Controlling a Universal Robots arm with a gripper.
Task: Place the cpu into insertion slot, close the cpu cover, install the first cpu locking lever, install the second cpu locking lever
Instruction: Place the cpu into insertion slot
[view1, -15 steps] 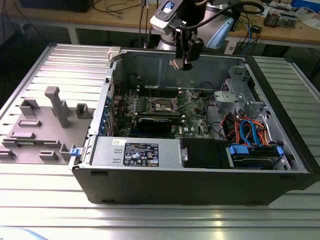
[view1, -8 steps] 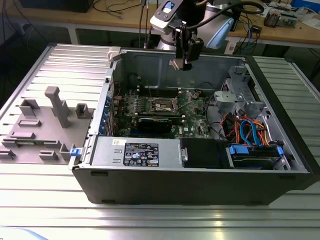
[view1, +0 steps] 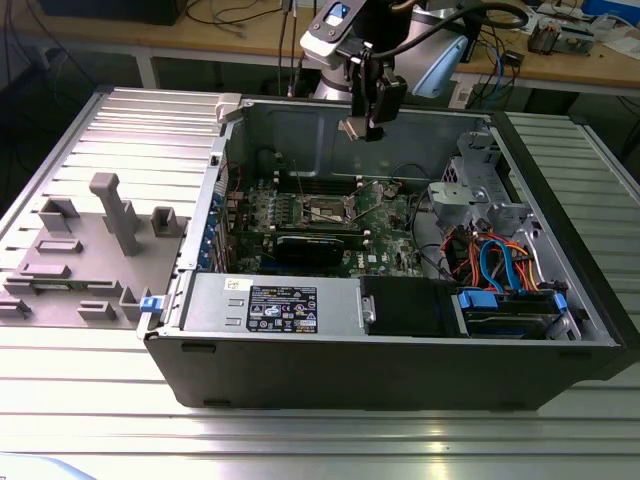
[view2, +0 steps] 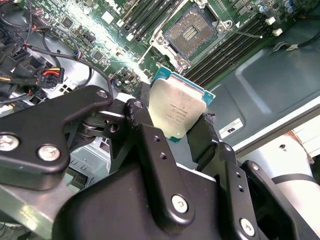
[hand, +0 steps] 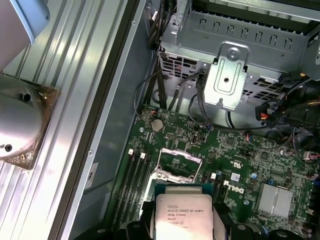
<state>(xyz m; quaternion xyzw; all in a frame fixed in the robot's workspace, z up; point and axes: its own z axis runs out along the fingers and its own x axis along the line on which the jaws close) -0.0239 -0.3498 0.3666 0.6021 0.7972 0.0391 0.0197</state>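
My gripper (view1: 364, 126) hangs high over the open computer case, shut on the cpu (view2: 177, 110), a flat silver-topped chip with a green edge. Black fingers (view2: 145, 131) clamp the chip from two sides. The cpu (hand: 184, 217) is well above the green board, apart from it. Below lies the insertion slot (view2: 191, 32), a square socket with a silver rim and its contacts bare; the slot (hand: 179, 166) sits between black memory slots and shows in the exterior view as the slot (view1: 325, 210). The cpu cover (hand: 180, 153) is off the socket's face. I cannot make out the locking levers.
A long black card (view1: 315, 245) lies across the board in front of the socket. Drive cage (hand: 235, 45) and cable bundles (view1: 490, 260) fill the case toward the exterior view's right. A grey fixture plate (view1: 90, 250) rests on the table at the exterior view's left.
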